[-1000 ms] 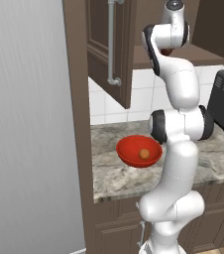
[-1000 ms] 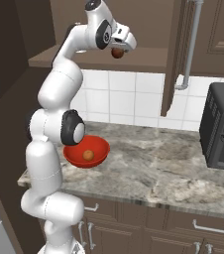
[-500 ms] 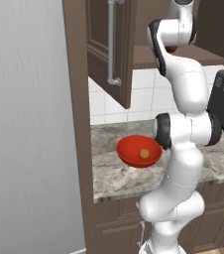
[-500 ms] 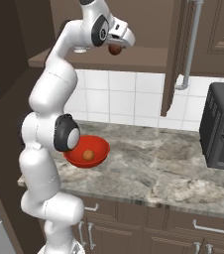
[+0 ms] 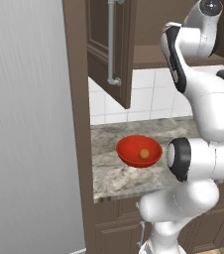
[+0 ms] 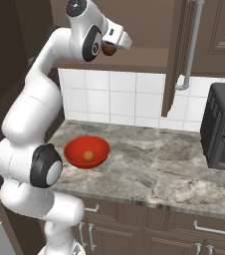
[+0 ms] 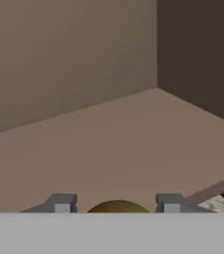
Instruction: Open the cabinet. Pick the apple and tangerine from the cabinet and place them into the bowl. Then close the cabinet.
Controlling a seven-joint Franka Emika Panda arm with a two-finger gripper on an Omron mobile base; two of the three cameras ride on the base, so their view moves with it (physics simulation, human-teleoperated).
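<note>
Right base view gives us the dark brown wooden wall cabinet (image 6: 184, 55) open, and the arm has swung closer since a second ago. The glossy red bowl (image 6: 87, 152) on the worktop (image 6: 154, 164) holds the orange tangerine (image 6: 88, 155). Our end effector (image 6: 115, 44) grips the dark red apple (image 6: 109, 50); the hand view shows the apple between its fingers (image 7: 61, 203) over the cabinet shelf (image 7: 114, 144).

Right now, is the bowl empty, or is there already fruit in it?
Not empty. The red bowl on the counter holds one fruit, the tangerine, at its middle.
</note>
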